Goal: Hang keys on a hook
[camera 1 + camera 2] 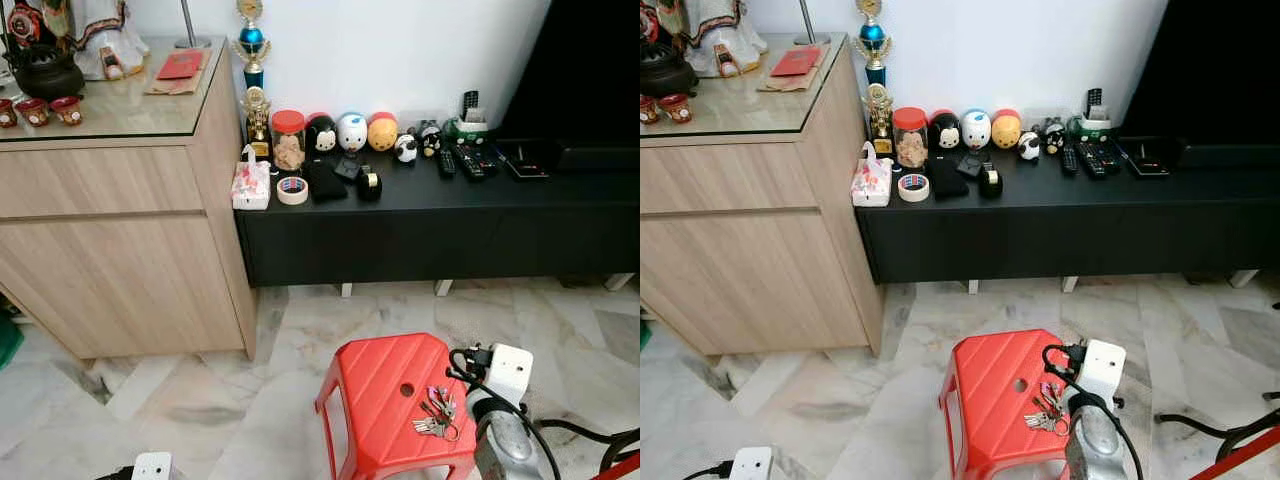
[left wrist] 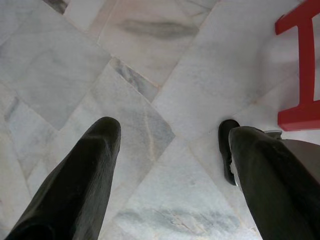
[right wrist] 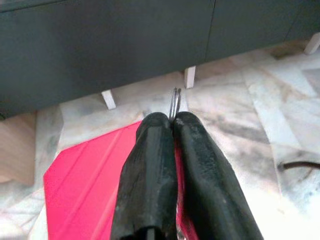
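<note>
Right pincer [image 3: 173,125] is down over the red stool [image 1: 385,385], fingers pinched tight on the keys' [image 1: 437,414] ring; left pincer [image 2: 170,145] hangs wide above the floor [image 2: 100,65].

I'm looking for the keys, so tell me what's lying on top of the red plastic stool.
A bunch of metal keys lies on the red plastic stool, near its round centre hole. The right hand is shut on the key ring, and its silver arm covers the seat's right edge.
</note>
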{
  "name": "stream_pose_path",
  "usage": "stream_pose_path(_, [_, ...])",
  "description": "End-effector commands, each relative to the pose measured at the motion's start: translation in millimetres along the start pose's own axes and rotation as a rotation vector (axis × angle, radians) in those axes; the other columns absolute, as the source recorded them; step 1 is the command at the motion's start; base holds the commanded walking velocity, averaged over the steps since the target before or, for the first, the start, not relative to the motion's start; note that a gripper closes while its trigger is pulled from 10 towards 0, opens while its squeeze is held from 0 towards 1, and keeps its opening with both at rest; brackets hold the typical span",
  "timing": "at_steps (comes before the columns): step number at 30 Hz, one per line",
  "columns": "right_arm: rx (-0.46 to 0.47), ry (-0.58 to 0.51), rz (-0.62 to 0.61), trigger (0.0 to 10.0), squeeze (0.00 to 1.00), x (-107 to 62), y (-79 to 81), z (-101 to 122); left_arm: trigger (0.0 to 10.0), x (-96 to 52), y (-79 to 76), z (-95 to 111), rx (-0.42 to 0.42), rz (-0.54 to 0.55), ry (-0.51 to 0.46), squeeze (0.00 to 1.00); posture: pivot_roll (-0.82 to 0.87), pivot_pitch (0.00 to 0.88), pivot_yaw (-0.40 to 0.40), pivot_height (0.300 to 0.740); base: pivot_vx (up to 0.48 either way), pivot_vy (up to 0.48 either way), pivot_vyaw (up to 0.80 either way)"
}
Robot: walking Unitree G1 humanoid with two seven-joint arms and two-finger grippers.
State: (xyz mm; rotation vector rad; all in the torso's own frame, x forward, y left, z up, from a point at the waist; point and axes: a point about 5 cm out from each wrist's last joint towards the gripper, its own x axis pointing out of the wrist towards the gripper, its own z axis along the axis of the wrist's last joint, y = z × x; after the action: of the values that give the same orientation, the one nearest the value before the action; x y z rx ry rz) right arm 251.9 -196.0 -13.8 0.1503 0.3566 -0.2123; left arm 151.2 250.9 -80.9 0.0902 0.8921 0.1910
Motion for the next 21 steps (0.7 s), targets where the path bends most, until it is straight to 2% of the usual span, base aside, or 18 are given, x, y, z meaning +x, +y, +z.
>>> stream_pose_path(1, [-0.002,-0.015,0.007,10.0,0.00,0.2,0.2,4.0,10.0,-2.5,5.8,-7.8,0.015,0.002,0.032,0.00,-0.01,0.000,0.005,0.740,-0.270,0.000,0.00])
stream_pose_path(21, [-0.012,0.016,0.010,10.0,0.00,-2.2,-2.7,0.6,10.0,-1.0,7.7,-2.8,-0.006,0.008,0.021,0.00,0.01,0.000,-0.016,0.740,-0.276,0.000,0.00])
